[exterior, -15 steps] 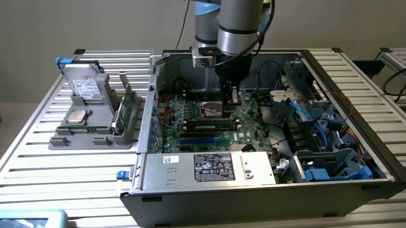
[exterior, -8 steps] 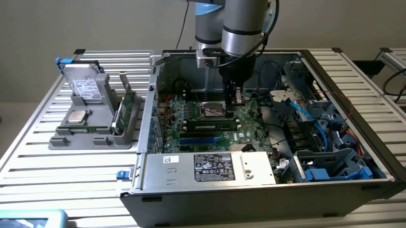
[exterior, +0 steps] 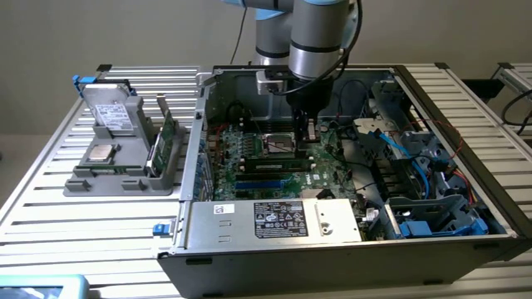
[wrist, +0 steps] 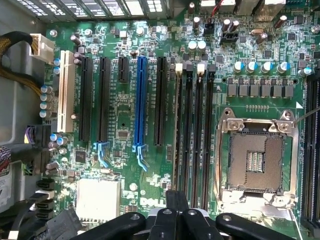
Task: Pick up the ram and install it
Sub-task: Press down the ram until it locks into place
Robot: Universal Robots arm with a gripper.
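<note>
The ram [exterior: 278,166] sits slotted in the motherboard [exterior: 243,151], near the gripper [exterior: 308,133], jaws pressed together, empty.

Motherboard [exterior: 249,149] inside case [exterior: 332,261], rack [exterior: 124,180] beside it

Arm [exterior: 316,37] cut off at exterior view's top edge. Gripper [wrist: 176,201] body cropped by wrist view's edge. PSU label [exterior: 281,219] text too small to read. Teal obj [exterior: 42,288] at corner cropped.
</note>
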